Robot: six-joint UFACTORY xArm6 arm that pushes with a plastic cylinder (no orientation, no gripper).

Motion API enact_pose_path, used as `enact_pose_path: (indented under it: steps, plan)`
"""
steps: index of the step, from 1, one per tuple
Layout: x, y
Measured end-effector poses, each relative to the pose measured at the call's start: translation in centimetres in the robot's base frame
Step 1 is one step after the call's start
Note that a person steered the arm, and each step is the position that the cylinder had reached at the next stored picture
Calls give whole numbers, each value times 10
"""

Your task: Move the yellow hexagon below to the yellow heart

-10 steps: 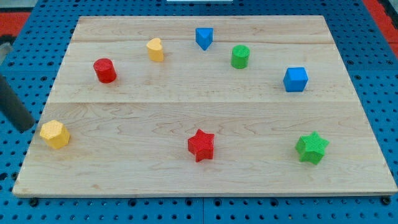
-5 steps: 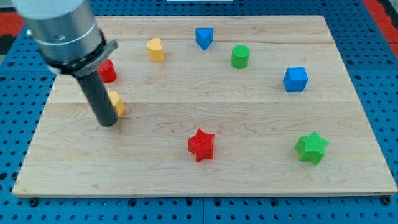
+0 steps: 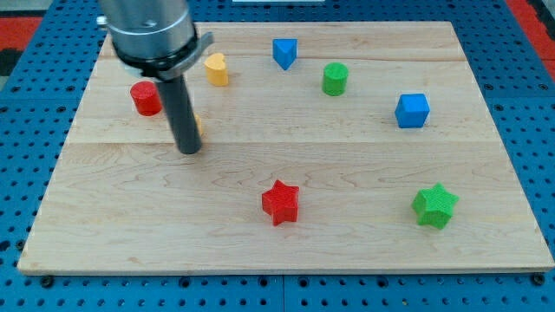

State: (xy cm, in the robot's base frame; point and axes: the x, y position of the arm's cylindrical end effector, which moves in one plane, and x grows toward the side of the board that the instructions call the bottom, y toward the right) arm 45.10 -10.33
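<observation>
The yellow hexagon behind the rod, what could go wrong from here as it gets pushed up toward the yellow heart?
1. The yellow hexagon is almost hidden behind my rod, so if it slips off my tip, that may be hard to notice.
2. The red cylinder sits close on the view's left; a drift that way could knock it.
3. Pushing too far up could bump the yellow heart out of place.

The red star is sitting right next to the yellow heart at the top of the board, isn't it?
Not quite. The camera view shows the red star lower down the board, near the middle, far from the yellow heart. The yellow heart is indeed near the top. My tip is below the heart, with the yellow hexagon mostly hidden behind the rod.
</observation>
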Motion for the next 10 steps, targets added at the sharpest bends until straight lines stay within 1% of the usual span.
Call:
enact_pose_path:
  steps: [1, 2, 3, 4, 5, 6, 7, 8, 9, 10]
  plan:
    - [4, -2]
    - [15, -40]
    - [-10, -83]
    - [-26, -87]
    - [-9, -50]
    - [-8, -26]
    - [-11, -13]
    - [-25, -9]
    - [-31, -8]
    - [9, -8]
